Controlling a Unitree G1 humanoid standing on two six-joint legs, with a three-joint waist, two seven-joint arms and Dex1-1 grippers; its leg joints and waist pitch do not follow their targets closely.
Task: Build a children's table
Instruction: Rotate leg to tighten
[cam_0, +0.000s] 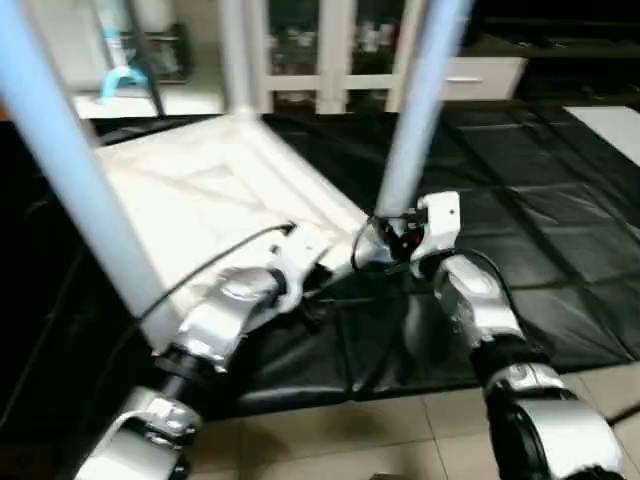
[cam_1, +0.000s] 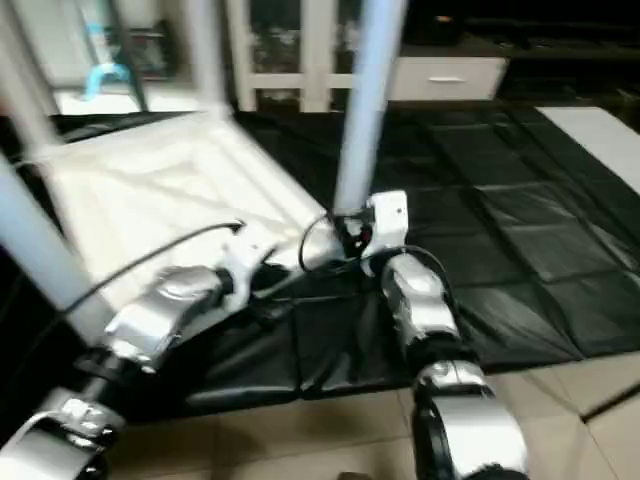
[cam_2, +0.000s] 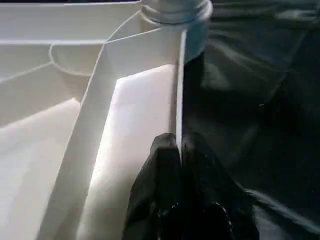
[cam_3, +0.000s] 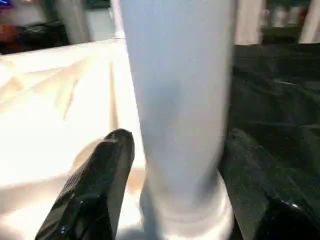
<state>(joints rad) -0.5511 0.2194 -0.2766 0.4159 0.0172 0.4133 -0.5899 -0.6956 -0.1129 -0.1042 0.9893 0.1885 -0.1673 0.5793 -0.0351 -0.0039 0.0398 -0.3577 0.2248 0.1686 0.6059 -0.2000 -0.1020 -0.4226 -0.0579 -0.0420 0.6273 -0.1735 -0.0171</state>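
The white table top (cam_0: 215, 195) is lying upside down on the black floor mat (cam_0: 520, 190), its legs standing upright in the corner sockets, and the near-corner leg (cam_0: 420, 100) is rising just in front of the right gripper (cam_0: 385, 240). The right wrist view is showing that leg's base (cam_3: 182, 150) standing between the spread black fingers (cam_3: 97, 180), one on each side. The left wrist view is showing the left gripper (cam_2: 179, 150) with its fingers pressed together, pinching the top's thin upright edge wall (cam_2: 179, 100) just short of the corner socket (cam_2: 175, 12).
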